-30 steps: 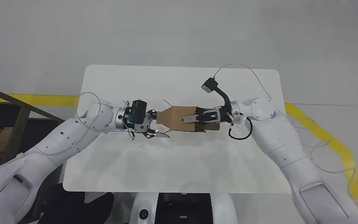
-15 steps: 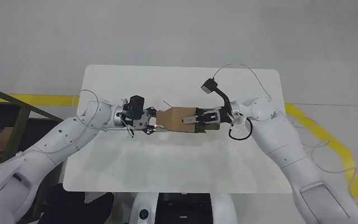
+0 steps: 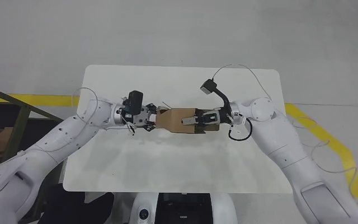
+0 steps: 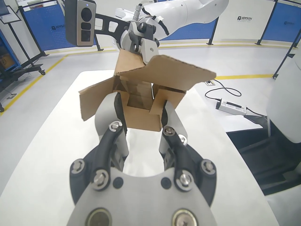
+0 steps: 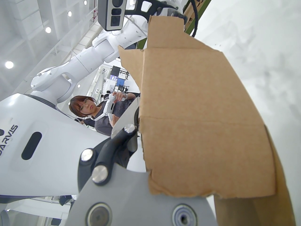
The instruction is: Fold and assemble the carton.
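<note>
Though seemingly pinched by right jaws, corrugated carton [image 4: 169,71] gapes.

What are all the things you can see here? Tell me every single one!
carton: one, brown, over the table's middle, flaps partly folded
table: one, white, under the carton
floor tape: two strips, yellow, off either table end
power brick: one, grey, on the floor beside the table
fence panels: several, blue, around the room
left pincer: one, grey-black, open at the carton's flaps
right pincer: one, grey, shut on the carton's other end
</note>
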You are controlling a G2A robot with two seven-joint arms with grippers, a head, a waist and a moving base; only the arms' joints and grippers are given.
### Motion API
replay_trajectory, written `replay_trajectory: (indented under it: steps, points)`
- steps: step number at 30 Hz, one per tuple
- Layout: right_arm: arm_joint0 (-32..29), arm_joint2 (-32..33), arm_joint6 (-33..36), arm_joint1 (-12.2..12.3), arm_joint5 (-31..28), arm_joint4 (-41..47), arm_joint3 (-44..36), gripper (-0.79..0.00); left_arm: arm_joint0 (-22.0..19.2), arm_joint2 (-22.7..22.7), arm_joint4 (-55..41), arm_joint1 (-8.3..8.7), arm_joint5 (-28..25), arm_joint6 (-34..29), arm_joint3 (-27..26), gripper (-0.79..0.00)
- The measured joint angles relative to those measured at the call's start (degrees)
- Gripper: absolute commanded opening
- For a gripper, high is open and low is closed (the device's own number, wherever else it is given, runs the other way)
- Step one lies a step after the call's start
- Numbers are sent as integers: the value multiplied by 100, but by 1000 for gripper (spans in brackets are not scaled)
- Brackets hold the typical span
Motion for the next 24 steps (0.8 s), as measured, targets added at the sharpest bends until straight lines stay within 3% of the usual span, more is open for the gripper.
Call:
replay_trajectory:
  steps: [24]
  points:
    - [46,-111,-64,25,-64,68,15,-785,485,-561,484,-13,307,-222,-470,-465]
